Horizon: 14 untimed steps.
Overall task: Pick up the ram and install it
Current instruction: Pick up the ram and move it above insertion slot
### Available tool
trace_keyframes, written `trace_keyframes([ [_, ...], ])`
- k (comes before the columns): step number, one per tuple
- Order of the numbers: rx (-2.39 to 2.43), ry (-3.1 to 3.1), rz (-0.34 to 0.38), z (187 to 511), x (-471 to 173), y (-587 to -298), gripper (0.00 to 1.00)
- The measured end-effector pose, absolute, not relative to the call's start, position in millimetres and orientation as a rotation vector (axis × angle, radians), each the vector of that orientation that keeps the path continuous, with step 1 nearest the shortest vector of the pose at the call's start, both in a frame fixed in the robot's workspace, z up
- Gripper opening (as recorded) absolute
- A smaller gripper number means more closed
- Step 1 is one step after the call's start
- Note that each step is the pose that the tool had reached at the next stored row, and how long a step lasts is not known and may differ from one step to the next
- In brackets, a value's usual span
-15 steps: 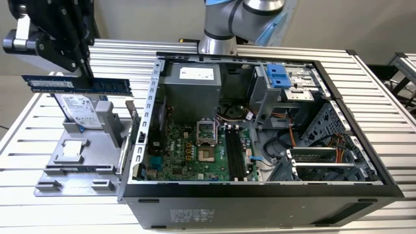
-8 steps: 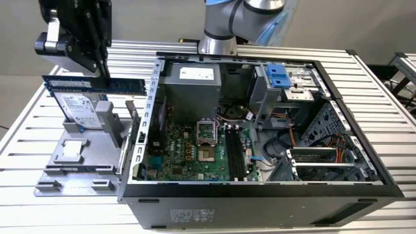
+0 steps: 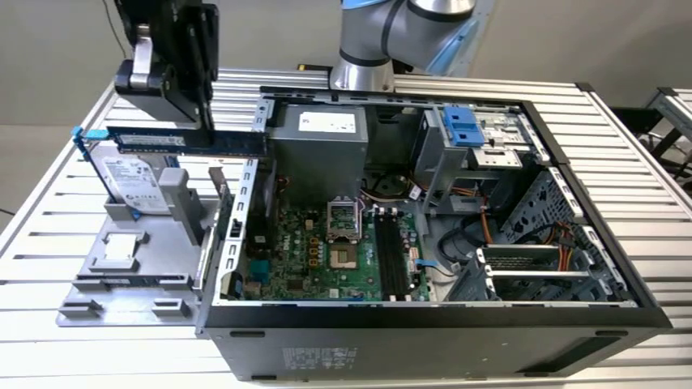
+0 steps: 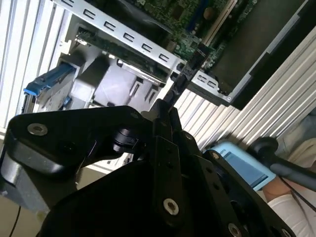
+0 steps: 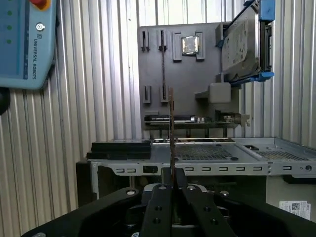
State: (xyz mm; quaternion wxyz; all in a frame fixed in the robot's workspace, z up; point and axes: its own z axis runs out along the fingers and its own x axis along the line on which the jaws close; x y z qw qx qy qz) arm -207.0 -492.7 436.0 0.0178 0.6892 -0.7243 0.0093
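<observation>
The ram is a thin blue circuit-board stick with a row of small dark chips. It is held level in the air, long edge down, above the grey tray. The black claw is clenched on it near its middle, pinching the flat faces from above.

In the exterior view, one end of the ram reaches over the side wall of the open computer case, and the other end hangs over the hard drive. The drive is a silver slab in a blue plastic frame that stands upright in the tray.

Inside the case lies the green motherboard with its long black slots. The case and tray both sit on a counter of ribbed aluminium slats.

Both wrist views see the ram edge-on as a dark sliver rising from between the closed fingers, so the chips cannot be seen there.

The first wrist view also shows a square silver chip seated in the tray, and a blue handheld controller held by a person at the edge of the slats.
</observation>
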Motion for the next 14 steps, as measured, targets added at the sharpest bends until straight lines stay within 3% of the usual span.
trace_keyframes([
  [14,2.139,-2.248,0.033,425.4,-167.2,-483.0,0.0],
])
